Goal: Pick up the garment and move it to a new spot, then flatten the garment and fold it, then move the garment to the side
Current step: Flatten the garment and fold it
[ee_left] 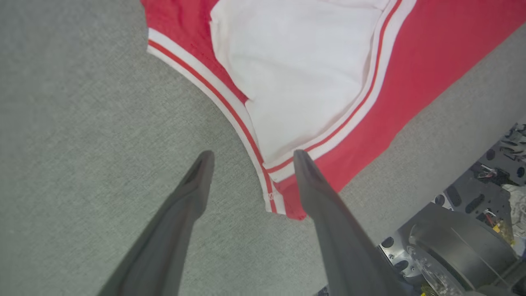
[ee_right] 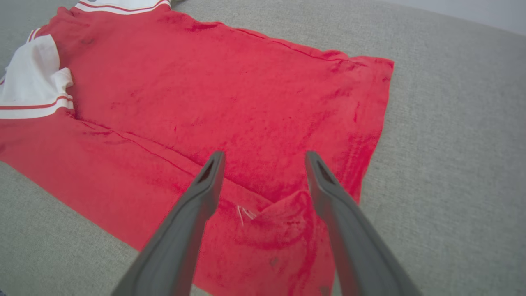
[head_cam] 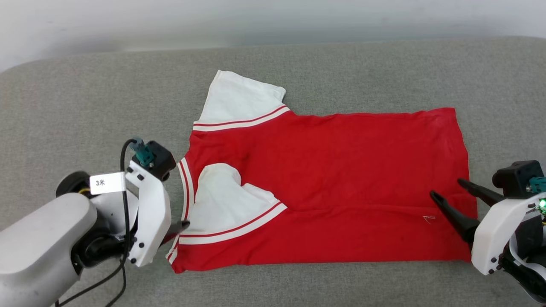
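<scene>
The garment [head_cam: 341, 170] lies flat on the grey cushion, plain red side up, collar to the left and hem to the right. Its near long edge is folded up over the body, with one white sleeve [head_cam: 222, 200] lying on the red. The other white sleeve [head_cam: 239, 100] sticks out at the far left. My left gripper [head_cam: 181, 226] is open at the garment's near-left corner, its fingers either side of the striped trim [ee_left: 230, 111] without gripping it. My right gripper [head_cam: 447, 188] hovers open over the near hem corner [ee_right: 287, 222], holding nothing.
The grey fabric surface [head_cam: 85, 106] stretches wide on all sides of the garment. A pale wall [head_cam: 273, 21] runs behind it. In the left wrist view, the surface's front edge and my own metal base [ee_left: 464, 246] lie close by.
</scene>
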### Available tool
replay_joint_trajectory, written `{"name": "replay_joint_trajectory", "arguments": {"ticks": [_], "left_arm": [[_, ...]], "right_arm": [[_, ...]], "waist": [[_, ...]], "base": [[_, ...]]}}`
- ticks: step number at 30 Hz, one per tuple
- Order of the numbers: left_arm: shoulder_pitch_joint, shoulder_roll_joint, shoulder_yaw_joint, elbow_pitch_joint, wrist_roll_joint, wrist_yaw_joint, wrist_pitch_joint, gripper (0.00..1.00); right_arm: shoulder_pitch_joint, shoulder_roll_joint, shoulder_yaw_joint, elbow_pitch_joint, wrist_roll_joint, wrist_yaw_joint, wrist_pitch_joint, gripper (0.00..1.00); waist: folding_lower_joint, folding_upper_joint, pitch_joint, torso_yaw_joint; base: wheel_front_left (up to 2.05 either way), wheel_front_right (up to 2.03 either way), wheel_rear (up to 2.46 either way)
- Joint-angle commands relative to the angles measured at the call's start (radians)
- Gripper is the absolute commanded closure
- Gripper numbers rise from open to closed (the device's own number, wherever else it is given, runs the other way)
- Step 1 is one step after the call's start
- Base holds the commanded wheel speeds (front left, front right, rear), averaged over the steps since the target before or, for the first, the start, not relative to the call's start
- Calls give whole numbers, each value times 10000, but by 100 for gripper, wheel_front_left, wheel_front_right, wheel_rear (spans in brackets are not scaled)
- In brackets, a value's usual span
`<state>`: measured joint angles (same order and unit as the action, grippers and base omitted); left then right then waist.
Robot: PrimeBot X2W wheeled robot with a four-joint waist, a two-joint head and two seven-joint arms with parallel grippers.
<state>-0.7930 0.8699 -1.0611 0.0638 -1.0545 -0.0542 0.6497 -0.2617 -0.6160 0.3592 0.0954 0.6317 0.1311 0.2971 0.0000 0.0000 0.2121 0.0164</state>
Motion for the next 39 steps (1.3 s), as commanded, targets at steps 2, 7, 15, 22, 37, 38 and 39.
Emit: {"name": "replay_joint_trajectory", "arguments": {"ticks": [2,7,15,22,37,38,39], "left_arm": [[218,-142,-136,167,-376,19,385,0],[454,-315,-524,584,-422,-65,792,0],[960,-717,-1100,1441,-226,-186,815,0],[924,-823,-1009,1716,-79,-393,229,100],[580,-422,-709,980,218,-444,-629,100],[544,-431,-701,922,257,-422,-637,100],[510,-448,-700,876,305,-424,-652,100]], "right_arm": [[-106,70,86,-15,34,-8,91,0],[-366,117,248,89,99,-8,121,0],[-811,161,535,327,180,-8,24,0],[-1740,-623,815,56,-49,-8,522,0],[-2874,-2322,2778,128,1840,-8,6189,0],[-2808,-2196,2810,327,1833,-6,6208,0],[-2750,-2055,2836,529,1805,-8,6168,0]], "waist": [[0,0,160,-114],[0,0,406,-284],[0,0,572,-464],[0,0,275,-483],[0,0,311,-296],[0,0,377,-273],[0,0,443,-248]], "base": [[0,0,0],[0,0,0],[0,0,0],[0,0,0],[0,0,0],[0,0,0],[0,0,0]]}}
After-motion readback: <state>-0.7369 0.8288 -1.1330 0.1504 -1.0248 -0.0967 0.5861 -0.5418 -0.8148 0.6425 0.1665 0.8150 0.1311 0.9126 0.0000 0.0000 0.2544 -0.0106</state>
